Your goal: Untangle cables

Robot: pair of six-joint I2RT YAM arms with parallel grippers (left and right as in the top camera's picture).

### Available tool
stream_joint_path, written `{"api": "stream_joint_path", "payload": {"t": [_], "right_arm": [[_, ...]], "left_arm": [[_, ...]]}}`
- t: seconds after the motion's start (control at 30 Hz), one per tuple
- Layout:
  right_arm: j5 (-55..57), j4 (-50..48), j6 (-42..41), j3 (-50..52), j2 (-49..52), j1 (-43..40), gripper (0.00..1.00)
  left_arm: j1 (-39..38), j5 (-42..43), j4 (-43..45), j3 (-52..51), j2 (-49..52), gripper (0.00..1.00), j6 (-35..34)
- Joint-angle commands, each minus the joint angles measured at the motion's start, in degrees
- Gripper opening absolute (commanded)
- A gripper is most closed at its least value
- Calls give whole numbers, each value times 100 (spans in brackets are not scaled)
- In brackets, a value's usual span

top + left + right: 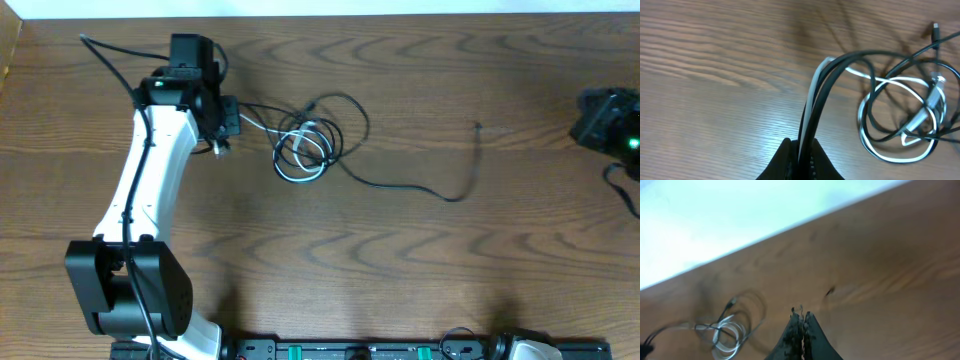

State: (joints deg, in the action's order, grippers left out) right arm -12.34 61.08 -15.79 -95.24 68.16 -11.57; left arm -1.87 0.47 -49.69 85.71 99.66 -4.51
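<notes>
The cables (305,145) lie tangled at mid-table: a white cord coiled in loops with black cords wound through it. One black cord (420,188) trails right to a small plug (477,125). My left gripper (222,135) is just left of the tangle. In the left wrist view it (802,155) is shut on a white and two black strands (815,95) that lead to the coil (900,125). My right gripper (603,120) is at the far right edge, away from the cables. In the right wrist view it (801,322) is shut and empty, with the tangle (725,330) far off.
The left arm's white link (150,170) crosses the left side of the wooden table, with its base (130,290) at the front left. A rail with electronics (400,350) runs along the front edge. The table's far edge (400,12) is at the top.
</notes>
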Motion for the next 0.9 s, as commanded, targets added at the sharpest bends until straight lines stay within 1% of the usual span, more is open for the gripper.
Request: {"api": "stream_joint_path", "payload": {"t": [0.0,0.03,0.2,0.23,0.27,0.3,0.33,0.4,0.43,0.47,0.5,0.53,0.6,0.67,0.73,0.77,0.87], "right_arm": [[444,232,258,-584,-70,-33,1],[393,267,258,-614,-70,-33,1],[197,597,260,-605,177,-9,1],[138,651,264,-605,262,-9,1],[15,717,269,-605,393,-2,2],[-90,748,299,-605,474,0,3],[-267,774,378,-605,575,4,6],[-535,796,501,-605,717,4,12],[-702,809,573,-605,817,4,18],[-791,817,605,-605,896,4,24],[-885,839,629,-605,997,4,30],[-929,852,656,-605,1062,4,33],[-981,922,667,-605,1294,7,39],[-1019,966,667,-603,1440,39,40],[-1038,986,667,-603,1565,105,40],[-1036,992,667,-603,1646,168,40],[-1032,988,667,-603,1764,295,40]], "left_arm": [[146,-85,-17,-37,33,8,-48],[149,-15,-15,-37,33,7,-11],[114,1537,92,-37,33,8,966],[103,1808,101,-37,33,11,1165],[79,2177,105,-37,33,17,1480],[68,2435,90,-37,33,27,1665],[48,2649,66,-37,33,34,1836],[9,2909,44,-37,33,53,2020],[-15,2898,48,-37,33,66,2017],[-33,2874,48,-37,33,75,2013],[-46,2870,46,-37,33,82,2011],[-48,2868,42,-37,33,86,2011],[-46,2865,9,-37,33,88,1987],[-50,2865,2,-37,33,87,1888],[-76,2785,4,-48,46,80,1744],[-103,2570,7,-52,74,77,1504],[-164,2100,4,-55,195,75,997]]}}
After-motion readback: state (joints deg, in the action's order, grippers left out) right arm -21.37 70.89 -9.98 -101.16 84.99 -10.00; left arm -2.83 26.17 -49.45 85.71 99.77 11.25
